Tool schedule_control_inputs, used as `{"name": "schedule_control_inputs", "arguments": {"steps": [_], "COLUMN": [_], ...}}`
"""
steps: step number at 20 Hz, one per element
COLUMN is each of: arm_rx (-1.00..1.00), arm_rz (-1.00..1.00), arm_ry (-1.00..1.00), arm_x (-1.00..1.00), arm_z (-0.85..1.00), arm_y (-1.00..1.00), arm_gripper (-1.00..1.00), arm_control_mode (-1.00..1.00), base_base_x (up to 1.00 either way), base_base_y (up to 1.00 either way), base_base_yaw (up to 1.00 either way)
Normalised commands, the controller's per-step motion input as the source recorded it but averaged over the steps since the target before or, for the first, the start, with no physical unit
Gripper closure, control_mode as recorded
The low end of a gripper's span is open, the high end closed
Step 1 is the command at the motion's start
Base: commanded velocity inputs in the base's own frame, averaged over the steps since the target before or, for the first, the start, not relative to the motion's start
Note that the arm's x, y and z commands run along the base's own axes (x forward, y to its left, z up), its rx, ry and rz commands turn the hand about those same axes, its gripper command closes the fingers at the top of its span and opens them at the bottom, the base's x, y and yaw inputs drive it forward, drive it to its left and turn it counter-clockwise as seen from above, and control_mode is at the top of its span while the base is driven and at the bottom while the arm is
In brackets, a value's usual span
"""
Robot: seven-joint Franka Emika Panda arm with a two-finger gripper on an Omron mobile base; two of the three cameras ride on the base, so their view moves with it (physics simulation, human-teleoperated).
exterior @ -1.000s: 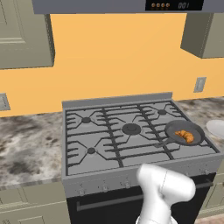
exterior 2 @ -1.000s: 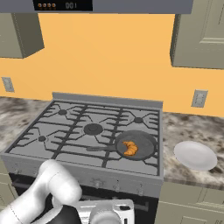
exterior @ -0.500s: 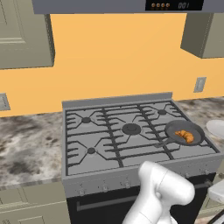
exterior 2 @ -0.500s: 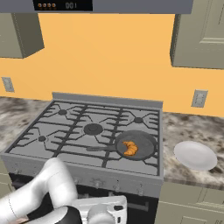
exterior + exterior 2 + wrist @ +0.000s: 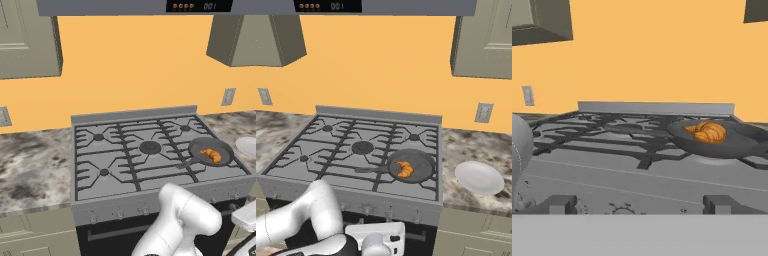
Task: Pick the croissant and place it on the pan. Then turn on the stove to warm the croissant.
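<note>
Lining up spread gripper [image 5: 640, 204] on near-right stove [image 5: 150, 165] knob below pan [image 5: 412, 165] holding croissant [image 5: 404, 169]; closing gently, twisting slowly.

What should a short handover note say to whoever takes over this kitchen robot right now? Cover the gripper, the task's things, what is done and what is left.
Gripper: open, empty, low in front of the stove, facing its front edge.
Croissant: lying in the pan on the front right burner.
Done: croissant placed on the pan.
Left: turn the burner's knob; no flame shows yet.
</note>
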Motion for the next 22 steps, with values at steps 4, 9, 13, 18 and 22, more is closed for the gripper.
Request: {"name": "schedule_control_inputs", "arguments": {"steps": [4,9,13,18,22], "arm_rx": [0.00,0.00,0.00,0.00,0.00], "arm_rz": [-0.06,-0.04,-0.02,-0.01,-0.03], "arm_ry": [-0.03,-0.10,-0.13,-0.17,-0.16], "arm_x": [0.01,0.53,0.58,0.15,-0.05], "arm_z": [-0.30,-0.50,-0.47,-0.59,-0.83], "arm_y": [-0.29,-0.46,-0.43,-0.54,-0.68], "arm_gripper": [-1.00,-1.00,-1.00,-1.00,-1.00], "arm_control_mode": [-1.00,-1.00,-1.00,-1.00,-1.00], "base_base_x": [0.00,0.00,0.00,0.00,0.00], "base_base_y": [0.00,0.00,0.00,0.00,0.00], "base_base_yaw": [0.00,0.00,0.00,0.00,0.00]}}
